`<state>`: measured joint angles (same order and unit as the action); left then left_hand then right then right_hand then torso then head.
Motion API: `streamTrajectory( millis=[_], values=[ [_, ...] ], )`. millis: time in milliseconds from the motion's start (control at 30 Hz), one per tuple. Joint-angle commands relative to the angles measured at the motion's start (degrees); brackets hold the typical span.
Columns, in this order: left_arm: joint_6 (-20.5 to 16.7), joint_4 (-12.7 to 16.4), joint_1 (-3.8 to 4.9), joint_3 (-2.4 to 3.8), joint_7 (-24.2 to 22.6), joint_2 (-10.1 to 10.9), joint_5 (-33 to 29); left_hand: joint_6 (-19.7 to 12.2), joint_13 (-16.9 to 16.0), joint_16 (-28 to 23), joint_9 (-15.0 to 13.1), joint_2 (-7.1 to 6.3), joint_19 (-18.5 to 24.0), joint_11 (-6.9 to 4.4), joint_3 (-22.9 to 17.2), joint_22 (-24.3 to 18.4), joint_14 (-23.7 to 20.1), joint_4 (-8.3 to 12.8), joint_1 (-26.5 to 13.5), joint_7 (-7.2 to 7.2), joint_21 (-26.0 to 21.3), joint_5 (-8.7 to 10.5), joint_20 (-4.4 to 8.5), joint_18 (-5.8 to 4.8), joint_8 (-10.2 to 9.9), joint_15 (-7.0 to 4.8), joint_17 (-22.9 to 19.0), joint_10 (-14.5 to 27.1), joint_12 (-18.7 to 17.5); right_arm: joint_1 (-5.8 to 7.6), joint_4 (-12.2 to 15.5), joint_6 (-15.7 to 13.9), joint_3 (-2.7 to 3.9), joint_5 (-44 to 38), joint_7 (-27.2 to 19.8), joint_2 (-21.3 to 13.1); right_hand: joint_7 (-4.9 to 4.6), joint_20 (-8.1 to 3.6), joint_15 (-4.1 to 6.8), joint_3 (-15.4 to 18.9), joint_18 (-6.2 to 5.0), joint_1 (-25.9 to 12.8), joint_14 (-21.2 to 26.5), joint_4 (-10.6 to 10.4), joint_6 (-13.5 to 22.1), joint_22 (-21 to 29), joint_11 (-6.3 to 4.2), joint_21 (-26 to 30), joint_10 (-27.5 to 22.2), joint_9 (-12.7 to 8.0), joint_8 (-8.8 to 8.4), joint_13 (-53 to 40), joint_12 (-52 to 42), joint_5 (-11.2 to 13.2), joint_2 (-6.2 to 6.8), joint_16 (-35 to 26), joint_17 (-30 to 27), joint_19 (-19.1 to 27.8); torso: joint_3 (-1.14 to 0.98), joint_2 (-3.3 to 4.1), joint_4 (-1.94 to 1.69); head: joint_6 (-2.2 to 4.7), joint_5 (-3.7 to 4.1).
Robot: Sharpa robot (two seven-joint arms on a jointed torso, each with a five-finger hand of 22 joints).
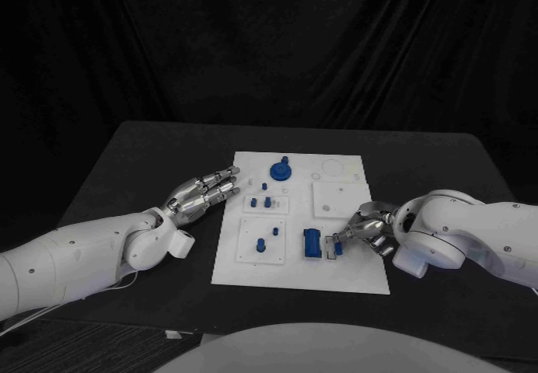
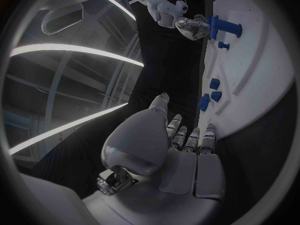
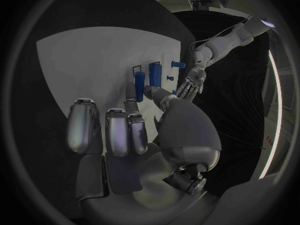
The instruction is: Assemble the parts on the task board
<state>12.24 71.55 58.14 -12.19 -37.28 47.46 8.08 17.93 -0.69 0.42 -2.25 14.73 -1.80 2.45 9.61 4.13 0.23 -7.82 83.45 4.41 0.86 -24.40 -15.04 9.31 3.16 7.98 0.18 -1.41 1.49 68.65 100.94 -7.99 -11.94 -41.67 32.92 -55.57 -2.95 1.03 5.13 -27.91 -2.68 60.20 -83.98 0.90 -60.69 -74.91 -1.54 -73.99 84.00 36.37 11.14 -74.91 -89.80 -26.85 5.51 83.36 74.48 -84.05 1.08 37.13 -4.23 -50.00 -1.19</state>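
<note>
While my right hand (image 1: pixel 361 230) is reaching in over the near right part of the white board (image 1: pixel 347 268), its fingers are curling down beside a long blue block (image 1: pixel 312 243) that is lying flat there. A smaller blue piece (image 1: pixel 337 248) is sitting at my fingertips, just to the right of the block; I cannot tell whether I am pinching it or only touching it. From my right wrist, the block (image 3: pixel 139 86) is showing just past my fingertips (image 3: pixel 130 106), with a second blue piece (image 3: pixel 154 73) beside it.

My left hand (image 1: pixel 202 193) is hovering over the black table (image 1: pixel 146 155) at the board's left edge, fingers stretched out and apart, holding nothing. My left wrist camera is showing those fingers (image 2: pixel 190 139) pointing toward the board (image 2: pixel 256 85), apart from it.

Further back on the board, a round blue knob (image 1: pixel 279 169) is standing upright. Two short blue pegs (image 1: pixel 261 203) are standing side by side in a small plate near the middle left, and another peg (image 1: pixel 263 245) is standing in the larger plate nearer to me, with a tiny blue stud (image 1: pixel 273 231) close by
</note>
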Motion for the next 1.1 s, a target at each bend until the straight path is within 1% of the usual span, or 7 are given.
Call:
streamTrajectory(
  millis=[33,133,400,767,900,1033,1100],
  values=[
    [0.7,0.1,-0.17,-0.03,-0.4,-0.2,-0.2,-0.3,0.1,0.2,0.0,0.48,0.2,0.27,-0.2,-0.1,0.1,0.2,0.0,0.29,0.3,-0.27,-0.34,1.02,0.1,0.35,0.1,0.0,0.1,-0.34,-0.3,-0.3,0.01,-0.4,1.0,0.2,-0.06,0.16,-0.06,-4.1,-0.94,-0.4,-3.4,4.8,0.5,-10.3,0.17,0.2,6.0,-0.1,0.26,-15.1,-0.2,0.0,-0.33,0.0,0.0,-0.7,-0.01,0.0,0.03,0.0,-0.06],
    [0.8,0.0,-0.18,-0.03,-0.3,-0.2,-0.2,-0.3,0.1,0.2,0.0,0.48,0.2,0.27,-0.2,-0.1,0.1,0.2,0.0,0.29,0.3,-0.27,-0.34,1.02,0.1,0.35,0.1,0.0,0.1,-0.51,-0.5,-0.3,0.01,-0.9,1.1,0.4,-0.03,0.15,-0.04,-3.2,-0.96,-0.6,-3.4,4.6,0.7,-10.2,0.14,0.3,6.0,-0.1,0.43,-15.1,-0.2,-0.5,-0.63,0.0,-0.1,-0.7,-0.01,-0.01,0.03,0.0,-0.04],
    [1.0,0.0,-0.22,-0.03,-0.3,-0.3,-0.2,-0.3,0.1,0.2,0.0,0.52,0.2,0.27,-0.3,-0.1,0.1,0.2,0.0,0.29,0.3,-0.3,-0.34,1.02,0.1,0.38,0.1,0.0,0.1,-0.76,-0.9,0.1,0.01,-1.2,1.2,1.0,-0.02,0.14,-0.03,-2.6,-0.99,-0.7,-3.4,4.5,0.8,-10.2,0.14,0.5,6.0,-0.1,0.52,-15.1,-0.2,-0.4,-0.82,0.0,-0.1,-0.6,0.0,-0.05,-0.01,0.0,-0.06],
    [1.2,-0.1,-0.26,-0.03,-0.2,-0.4,-0.2,-0.3,0.1,0.2,0.0,0.52,0.2,0.27,-0.3,-0.1,0.1,0.2,0.0,0.29,0.3,-0.3,-0.34,1.02,0.1,0.38,0.1,0.0,0.1,-1.23,-1.4,1.2,0.01,-1.5,1.2,1.7,-0.02,0.16,-0.05,-0.4,-1.1,-1.3,-3.3,3.8,1.3,-10.0,0.15,1.1,6.0,-0.5,0.71,-15.1,-0.2,1.4,-1.26,-0.2,-0.6,-0.4,0.01,-0.02,0.0,0.0,-0.16],
    [1.3,-0.1,-0.28,-0.03,-0.1,-0.4,-0.2,-0.3,0.1,0.2,0.0,0.52,0.2,0.27,-0.3,-0.1,0.1,0.2,0.0,0.29,0.3,-0.3,-0.34,1.02,0.1,0.38,0.1,0.0,0.1,-1.3,-1.3,1.5,0.01,-1.5,1.2,1.9,-0.01,0.16,-0.05,-0.3,-1.15,-1.3,-3.3,3.8,1.3,-10.0,0.15,1.3,6.0,-0.5,0.73,-15.1,-0.2,1.4,-1.25,-0.1,-0.5,-0.3,0.0,-0.04,-0.01,0.0,-0.11],
    [1.4,-0.2,-0.29,-0.03,0.0,-0.5,-0.2,-0.3,0.1,0.2,0.0,0.59,0.2,0.28,-0.3,-0.2,0.1,0.2,0.0,0.31,0.3,-0.32,-0.34,1.01,0.1,0.41,0.0,0.0,0.0,-1.33,-1.1,2.3,0.01,-1.7,1.2,1.9,0.07,0.15,-0.02,0.4,-1.17,-1.1,-3.3,3.9,1.3,-9.9,0.1,1.4,6.0,-0.6,0.85,-15.1,-0.2,2.1,-1.29,-0.1,-0.4,-0.3,0.01,-0.06,0.03,0.0,-0.2],
    [1.5,-0.3,-0.3,-0.03,0.0,-0.5,-0.2,-0.3,0.1,0.2,0.0,0.59,0.2,0.28,-0.3,-0.2,0.1,0.2,0.0,0.31,0.3,-0.32,-0.34,1.01,0.1,0.41,0.0,0.0,0.0,-1.34,-1.1,2.7,0.01,-1.7,1.2,2.0,0.13,0.13,0.02,1.0,-1.19,-0.7,-3.3,4.1,1.3,-9.9,0.04,1.5,6.0,-0.8,0.98,-15.1,-0.2,2.8,-1.33,-0.1,-0.4,-0.2,-0.01,-0.06,0.04,0.0,-0.22]
  ],
)
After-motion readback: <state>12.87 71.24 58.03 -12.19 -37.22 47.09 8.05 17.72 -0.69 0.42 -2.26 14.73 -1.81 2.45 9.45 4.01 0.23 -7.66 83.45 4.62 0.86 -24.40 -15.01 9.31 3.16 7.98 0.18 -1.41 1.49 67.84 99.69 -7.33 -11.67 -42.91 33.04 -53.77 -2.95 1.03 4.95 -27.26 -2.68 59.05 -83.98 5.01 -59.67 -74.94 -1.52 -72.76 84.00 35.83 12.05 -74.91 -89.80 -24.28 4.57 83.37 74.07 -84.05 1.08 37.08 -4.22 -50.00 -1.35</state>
